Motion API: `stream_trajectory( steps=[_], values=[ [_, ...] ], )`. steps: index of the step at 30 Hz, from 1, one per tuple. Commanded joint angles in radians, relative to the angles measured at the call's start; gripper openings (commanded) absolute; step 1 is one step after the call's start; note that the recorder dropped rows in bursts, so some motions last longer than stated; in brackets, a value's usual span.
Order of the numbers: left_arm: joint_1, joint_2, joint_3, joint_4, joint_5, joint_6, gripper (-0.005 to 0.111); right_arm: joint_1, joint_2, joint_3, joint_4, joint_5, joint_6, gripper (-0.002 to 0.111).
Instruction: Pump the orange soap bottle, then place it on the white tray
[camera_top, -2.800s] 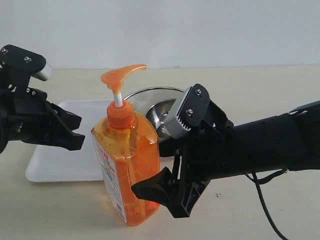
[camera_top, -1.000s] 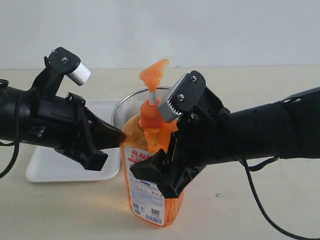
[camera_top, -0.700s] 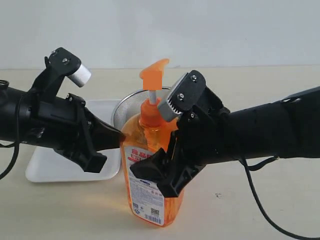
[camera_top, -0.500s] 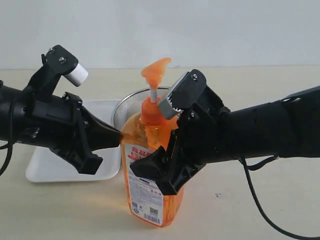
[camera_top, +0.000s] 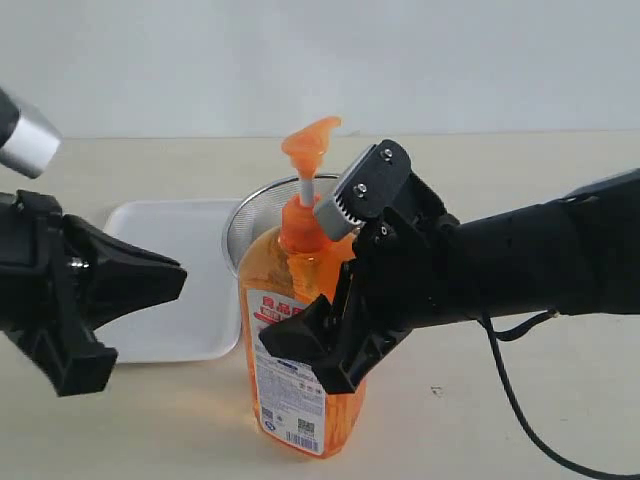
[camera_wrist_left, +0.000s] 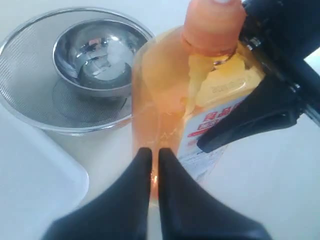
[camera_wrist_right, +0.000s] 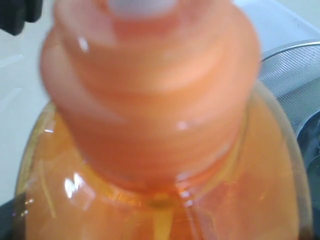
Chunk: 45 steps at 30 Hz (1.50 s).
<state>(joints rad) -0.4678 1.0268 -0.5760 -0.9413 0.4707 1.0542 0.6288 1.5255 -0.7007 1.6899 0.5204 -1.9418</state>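
One orange soap bottle (camera_top: 300, 380), translucent, rectangular and smooth-walled with a glossy printed label (camera_top: 290, 385), stands near upright on the table (camera_top: 500, 420). In the exterior view it is just right of the white tray (camera_top: 190, 320) and in front of the steel mesh bowl (camera_wrist_left: 30, 100), not yet on the tray. Around its mid-body the right gripper (camera_top: 318, 335) clasps the flat walls, jaws spread wide. Well to the left, the left gripper (camera_wrist_left: 152, 155) sits apart, fingers pressed together. Above, the pump head (camera_top: 312, 135) is raised on its white stem (camera_top: 305, 188). Pressing likely calls for a straight downward push on the curved top under a firm grip, since slick plastic may twist.
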Motion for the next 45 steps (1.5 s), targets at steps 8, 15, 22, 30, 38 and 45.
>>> stream_trajectory(
  steps=[8,15,22,30,38,45],
  values=[
    [-0.008,-0.255,0.090,0.108,-0.019,-0.219,0.005,0.000,0.002,0.003,-0.094,0.014,0.077,0.000],
    [-0.008,-0.346,0.097,0.230,0.000,-0.361,0.005,0.000,-0.007,0.006,-0.163,0.003,0.135,0.000],
    [-0.008,-0.385,0.097,0.354,0.024,-0.487,0.005,0.000,-0.076,0.072,-0.168,-0.054,0.144,0.000],
    [-0.008,-0.391,0.097,0.356,0.047,-0.493,0.005,0.000,-0.147,0.104,-0.172,-0.121,0.181,0.000],
    [-0.008,-0.391,0.097,0.389,0.053,-0.528,0.005,0.000,-0.177,0.135,-0.176,-0.192,0.219,0.000],
    [-0.008,-0.391,0.097,0.446,0.053,-0.591,0.005,0.000,-0.177,0.162,-0.179,-0.273,0.248,0.000]
  ],
)
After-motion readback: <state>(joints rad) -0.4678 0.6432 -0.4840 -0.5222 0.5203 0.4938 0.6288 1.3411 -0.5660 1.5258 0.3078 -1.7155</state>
